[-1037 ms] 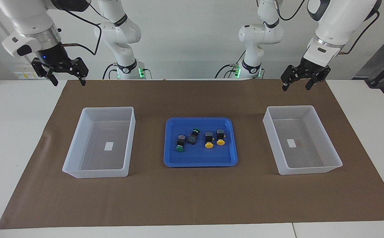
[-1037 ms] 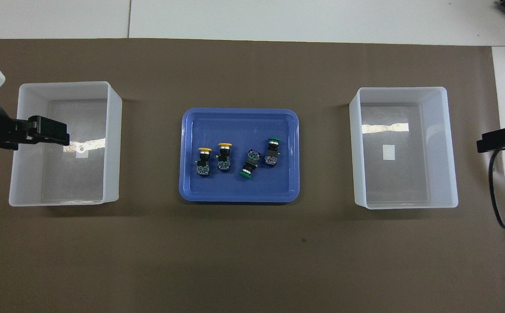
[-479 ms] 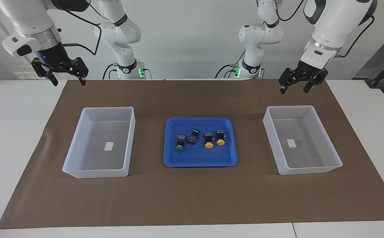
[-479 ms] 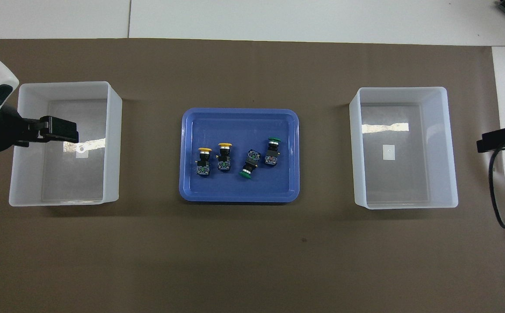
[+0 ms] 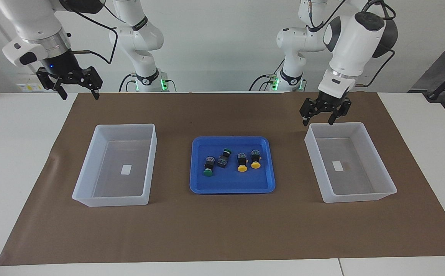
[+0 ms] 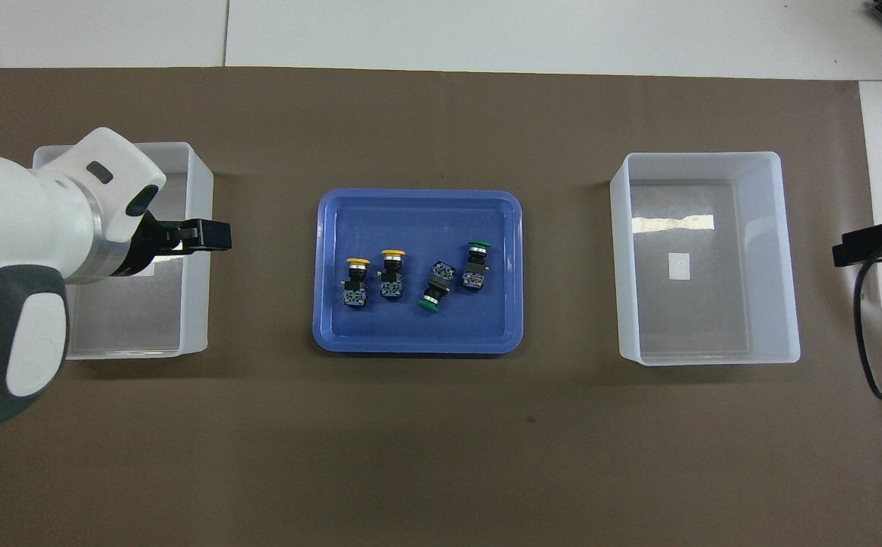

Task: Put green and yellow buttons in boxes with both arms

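Brown paper mat (image 5: pixel 222 230) holds two translucent white plastic boxes (image 5: pixel 117 165) (image 5: pixel 348 161), both empty. All four green and yellow buttons (image 5: pixel 232 161) lie in the shallow blue tray (image 5: pixel 207 188) between them. First pick not begun: left gripper (image 5: pixel 323 113), jaws wide, empty, over its box's edge, must reach the tray; right gripper (image 5: pixel 71 82), wide, waits.
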### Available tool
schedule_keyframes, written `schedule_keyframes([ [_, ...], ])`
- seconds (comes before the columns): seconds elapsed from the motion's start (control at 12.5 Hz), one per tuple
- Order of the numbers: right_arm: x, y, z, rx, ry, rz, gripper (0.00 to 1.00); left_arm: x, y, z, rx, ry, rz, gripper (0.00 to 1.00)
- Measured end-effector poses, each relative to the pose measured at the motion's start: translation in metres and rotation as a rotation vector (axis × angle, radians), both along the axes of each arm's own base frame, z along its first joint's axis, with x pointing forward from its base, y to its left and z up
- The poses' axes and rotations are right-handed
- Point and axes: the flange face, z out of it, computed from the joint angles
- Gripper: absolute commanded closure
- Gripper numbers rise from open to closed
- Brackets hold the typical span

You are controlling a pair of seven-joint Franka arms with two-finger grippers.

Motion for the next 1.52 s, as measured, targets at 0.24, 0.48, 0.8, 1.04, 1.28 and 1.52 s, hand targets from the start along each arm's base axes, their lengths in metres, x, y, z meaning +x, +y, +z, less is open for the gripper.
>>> schedule_keyframes([
  [0.24,0.0,0.0,0.0,0.0,0.0,0.0,0.0,0.004,-0.055,-0.05,-0.028,-0.008,0.023,0.0],
  [0.48,0.0,0.0,0.0,0.0,0.0,0.0,0.0,0.012,-0.077,-0.088,-0.047,-0.035,0.019,0.0],
  [0.8,0.0,0.0,0.0,0.0,0.0,0.0,0.0,0.003,-0.08,-0.125,-0.048,-0.042,0.008,0.0],
  [1.04,0.0,0.0,0.0,0.0,0.0,0.0,0.0,-0.002,-0.109,-0.164,-0.049,-0.031,-0.037,0.0],
  [1.28,0.0,0.0,0.0,0.0,0.0,0.0,0.0,-0.001,-0.113,-0.186,-0.04,-0.013,-0.053,0.0],
  [1.52,0.0,0.001,-0.002,0.003,0.004,-0.013,0.0,-0.009,-0.134,-0.211,-0.037,0.0,-0.092,0.0],
])
